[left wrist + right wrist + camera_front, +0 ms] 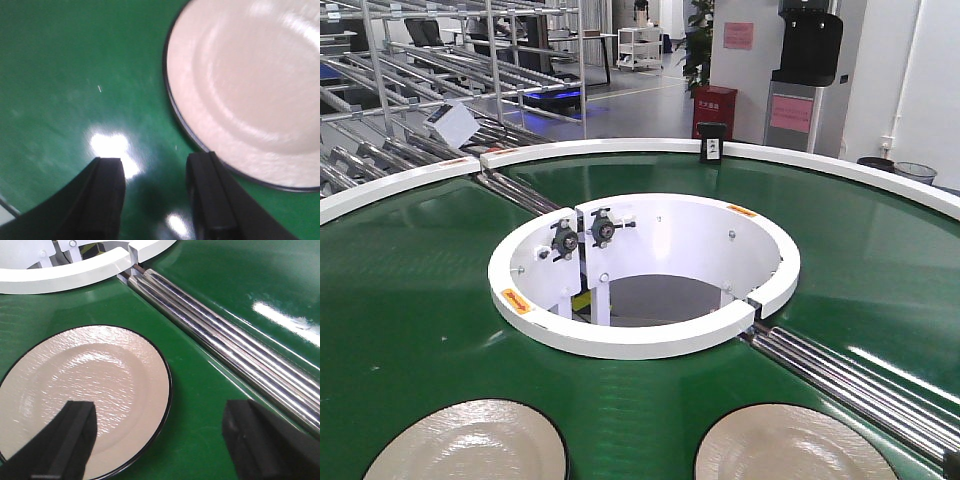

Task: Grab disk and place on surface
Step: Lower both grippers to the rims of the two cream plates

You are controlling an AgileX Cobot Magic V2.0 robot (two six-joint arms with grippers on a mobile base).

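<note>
Left gripper (155,172) and right gripper (159,422) are both raised, jaws apart (each tilted forward and down).

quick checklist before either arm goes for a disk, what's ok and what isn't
1. Left tool open: ok.
2. Left tool astride the left disk rim: not ok, its gap sits over the green belt beside the disk.
3. Right tool open: ok.
4. Right tool astride the right disk rim: ok, one finger over disk, one over belt.
5. Surface for placing clear: cannot tell, no view shows it.
</note>
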